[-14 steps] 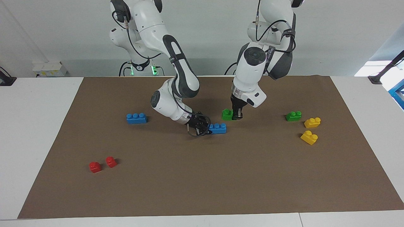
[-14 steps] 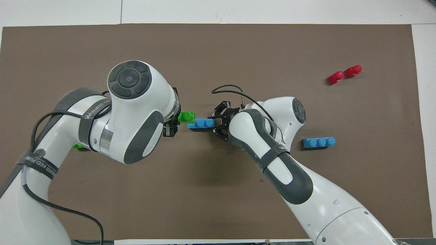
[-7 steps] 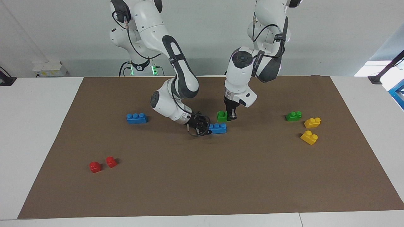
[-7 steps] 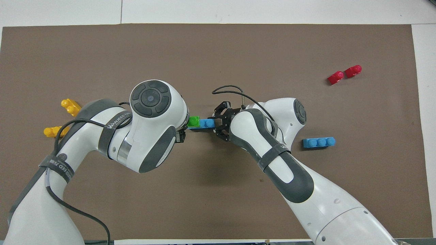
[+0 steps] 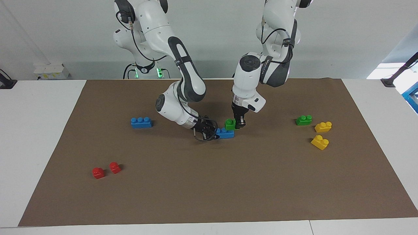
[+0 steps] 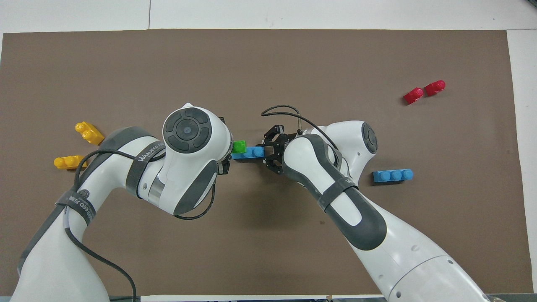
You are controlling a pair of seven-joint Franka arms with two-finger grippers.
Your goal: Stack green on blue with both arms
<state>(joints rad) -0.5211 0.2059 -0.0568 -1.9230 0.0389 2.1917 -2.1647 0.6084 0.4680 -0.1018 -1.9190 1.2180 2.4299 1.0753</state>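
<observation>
Two grippers are closed, each on a brick, at the middle of the brown mat [image 5: 209, 182]. Left gripper [image 5: 239, 124] points straight down and clamps the green brick [image 5: 230, 124], which is still above the end of the blue brick [image 5: 225, 133] toward the left arm's end of the table. Right gripper [image 5: 209, 131] lies low and sideways, gripping the blue brick's other end; that brick rests on the mat. Spare green brick [image 5: 303, 120] lies beside two yellow bricks [image 5: 321, 133], well apart.
</observation>
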